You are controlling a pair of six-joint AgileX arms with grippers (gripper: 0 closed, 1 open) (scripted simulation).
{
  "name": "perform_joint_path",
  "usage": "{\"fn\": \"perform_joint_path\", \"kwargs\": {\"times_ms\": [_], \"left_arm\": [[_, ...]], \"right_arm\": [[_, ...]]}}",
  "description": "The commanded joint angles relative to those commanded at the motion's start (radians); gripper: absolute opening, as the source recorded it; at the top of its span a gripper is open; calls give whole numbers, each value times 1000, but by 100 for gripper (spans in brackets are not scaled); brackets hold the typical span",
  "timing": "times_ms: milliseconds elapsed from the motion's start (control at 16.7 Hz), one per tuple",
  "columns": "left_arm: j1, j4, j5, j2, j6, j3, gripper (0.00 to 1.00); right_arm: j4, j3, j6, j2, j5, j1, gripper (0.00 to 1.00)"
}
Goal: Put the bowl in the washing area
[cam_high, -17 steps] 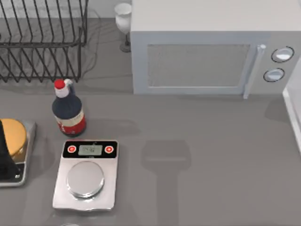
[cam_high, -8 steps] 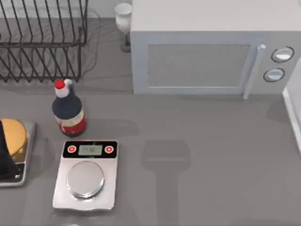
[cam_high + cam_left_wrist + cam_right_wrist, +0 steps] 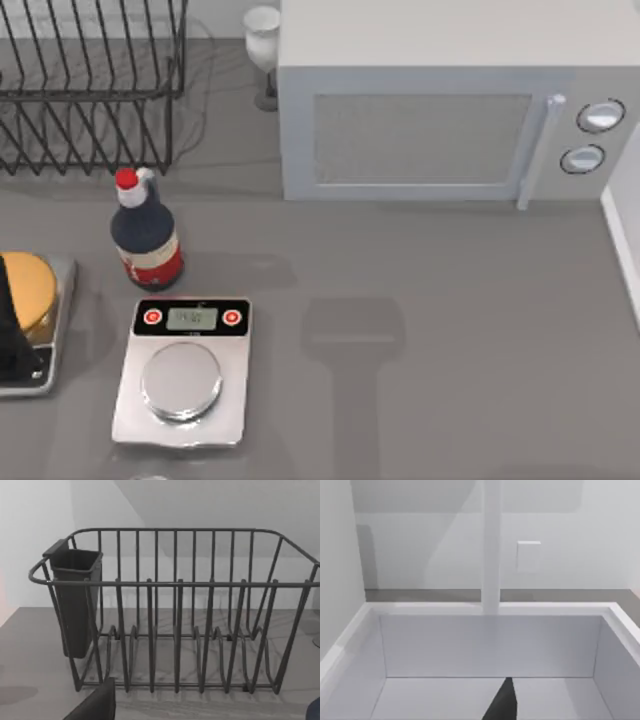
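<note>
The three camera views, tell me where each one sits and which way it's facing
Top view: above the table, looking down on the microwave, kitchen scale and sauce bottle; a dark arm part shows at the left edge.
Left wrist view: on the left arm, facing the dish rack; a dark piece of the arm is in the foreground.
Right wrist view: on the right arm, facing a white sink.
Shared: the top and left wrist views both show the dish rack.
</note>
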Motion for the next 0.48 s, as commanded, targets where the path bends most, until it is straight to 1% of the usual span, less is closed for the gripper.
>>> {"fn": "perform_joint_path", "kwargs": {"times_ms": [120, 180, 480], "left_arm": [[0, 0, 0, 0, 0, 0, 100], [0, 0, 0, 0, 0, 0, 100], [0, 0, 0, 0, 0, 0, 100]], "right_arm": [[0, 0, 0, 0, 0, 0, 98], [0, 0, 0, 0, 0, 0, 100], [0, 0, 0, 0, 0, 0, 100]]}}
